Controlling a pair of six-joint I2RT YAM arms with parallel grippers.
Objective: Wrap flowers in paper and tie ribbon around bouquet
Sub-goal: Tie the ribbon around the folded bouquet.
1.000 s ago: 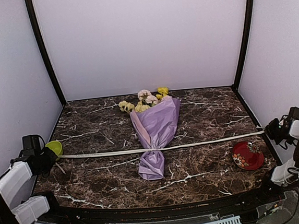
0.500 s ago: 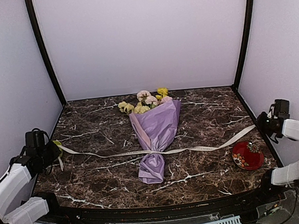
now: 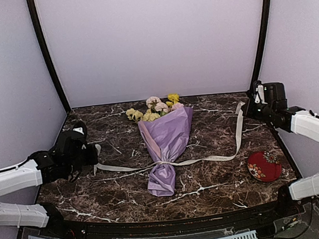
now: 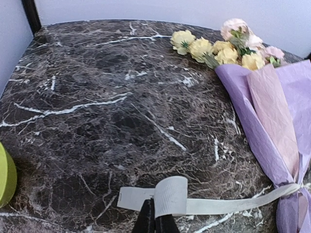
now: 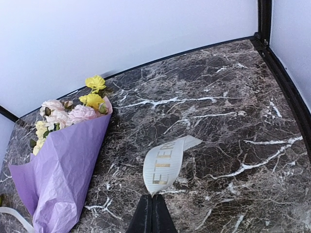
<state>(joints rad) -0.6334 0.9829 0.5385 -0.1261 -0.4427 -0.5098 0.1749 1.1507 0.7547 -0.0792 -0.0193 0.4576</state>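
Top external: left hand [image 3: 95,153], right hand [image 3: 247,108] pinch ribbon [image 3: 208,160] ends.

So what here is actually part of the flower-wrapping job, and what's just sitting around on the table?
Part of the job: flowers; purple paper wrapped round them; cream ribbon round the wrap's neck, ends held by the left pincer and right pincer.

Just lying about: red patterned dish; green round object, left edge.
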